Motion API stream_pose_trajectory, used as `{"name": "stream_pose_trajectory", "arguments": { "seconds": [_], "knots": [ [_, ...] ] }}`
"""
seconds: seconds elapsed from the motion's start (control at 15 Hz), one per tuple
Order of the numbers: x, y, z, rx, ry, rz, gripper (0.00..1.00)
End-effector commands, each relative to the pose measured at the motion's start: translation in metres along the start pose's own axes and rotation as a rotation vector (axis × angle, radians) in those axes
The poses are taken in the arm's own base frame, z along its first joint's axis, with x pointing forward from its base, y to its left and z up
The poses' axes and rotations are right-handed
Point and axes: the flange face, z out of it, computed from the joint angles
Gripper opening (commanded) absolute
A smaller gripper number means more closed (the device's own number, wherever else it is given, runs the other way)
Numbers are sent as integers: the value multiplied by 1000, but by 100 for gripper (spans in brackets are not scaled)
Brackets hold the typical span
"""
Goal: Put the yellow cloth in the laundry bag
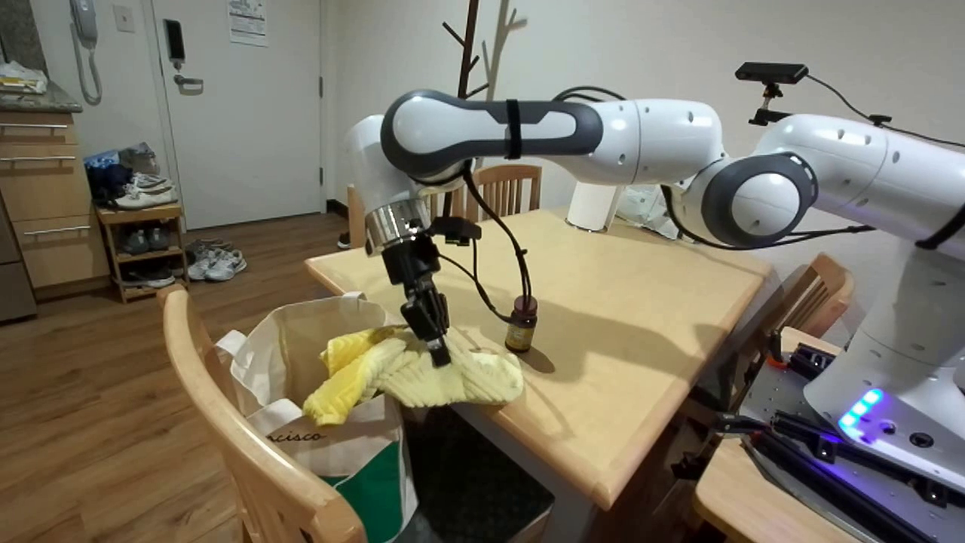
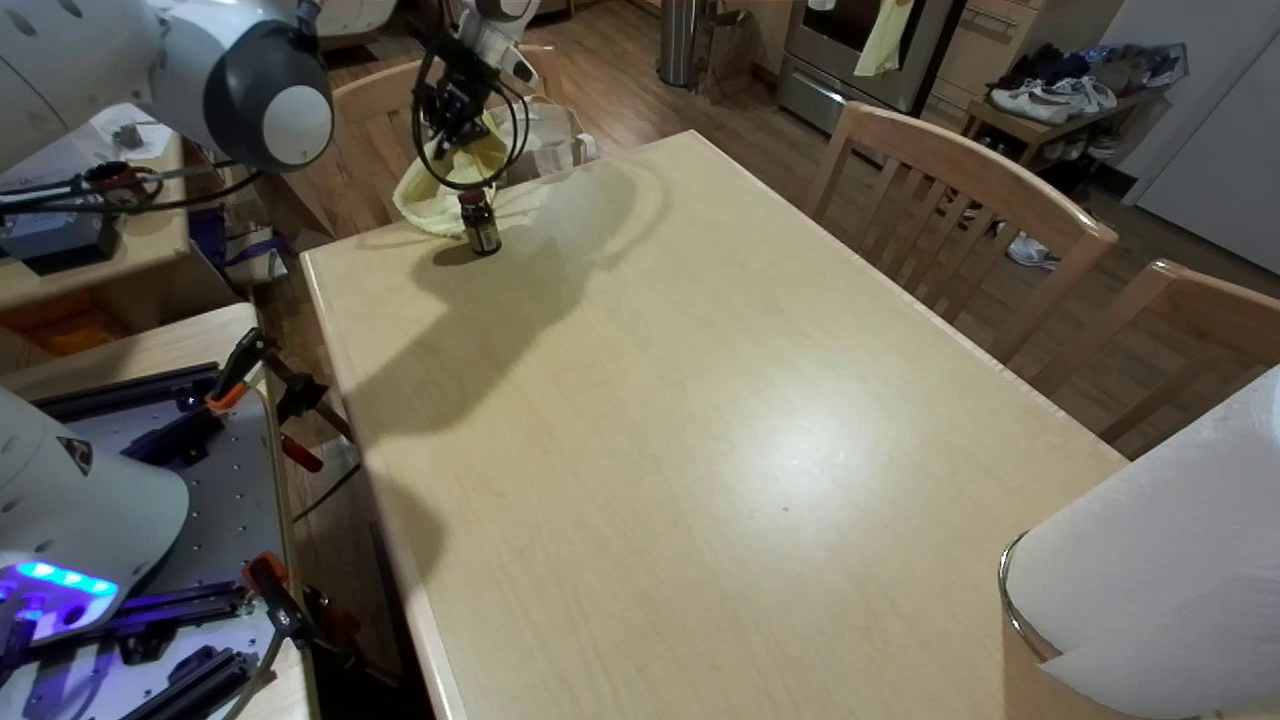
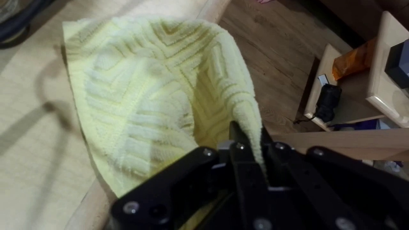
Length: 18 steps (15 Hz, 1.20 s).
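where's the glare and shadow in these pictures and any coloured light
Glare whitens a patch of the table in an exterior view; a broad shadow stretches over it in both exterior views; thin shadow streaks lie beside the yellow cloth in the wrist view; blue lights glow on the robot's base in both exterior views.

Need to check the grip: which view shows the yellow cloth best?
The wrist view: a fold of the yellow cloth appears pinched in the gripper. Both exterior views show the cloth smaller, at the table edge, partly behind the gripper.
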Motion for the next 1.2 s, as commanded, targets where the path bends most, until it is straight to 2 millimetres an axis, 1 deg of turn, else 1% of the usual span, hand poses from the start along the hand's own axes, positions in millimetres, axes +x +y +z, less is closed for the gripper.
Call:
{"name": "stream_pose_trajectory", "arguments": {
  "seconds": [0.0,0.27,0.53,0.67,0.8,0.93,1.13],
  "knots": [
    [-13,-23,-31,-6,43,-18,5],
    [-31,-55,-67,-64,113,-48,5],
    [-41,-88,-88,-148,198,-84,5],
    [-44,-105,-89,-194,228,-106,5],
    [-44,-117,-88,-233,250,-118,5],
    [-44,-123,-84,-282,254,-108,5],
    [-45,-122,-79,-403,247,-65,5]
  ]
}}
